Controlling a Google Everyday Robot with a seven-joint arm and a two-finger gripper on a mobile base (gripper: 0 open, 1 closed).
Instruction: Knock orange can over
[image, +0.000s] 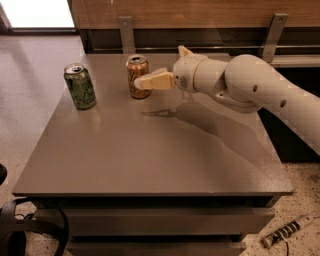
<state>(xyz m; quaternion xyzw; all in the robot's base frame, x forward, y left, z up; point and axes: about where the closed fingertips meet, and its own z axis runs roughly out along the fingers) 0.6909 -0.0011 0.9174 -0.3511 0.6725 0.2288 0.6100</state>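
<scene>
Down at the near edge, a black cable (20, 227) looped on the speckled floor (25, 100) at the left. A small striped thing (286, 232) lay on the floor at the right. I could not tell what it was.

Next came a big grey table (150, 165) with a flat top. The arm's shadow (165, 114) fell on the top, toward the far side.

Farther back on the left stood a green can (80, 86). It was upright, near the left edge of the table.

A fat white arm (250, 85) reached in from the right, above the table. At its end was the gripper (139, 83), a tan claw that pointed left. Its two fingers were wide open, and it held nothing.

The orange can (138, 67) stood upright a bit farther back, to the right of the green can and well apart from it. The tip of the claw was in front of the orange can's middle, about halfway up. I could not tell if it touched the can.

Behind the table was a dark strip with two metal brackets (126, 32), one left and one right. Above that ran a brown wood wall (200, 12).
</scene>
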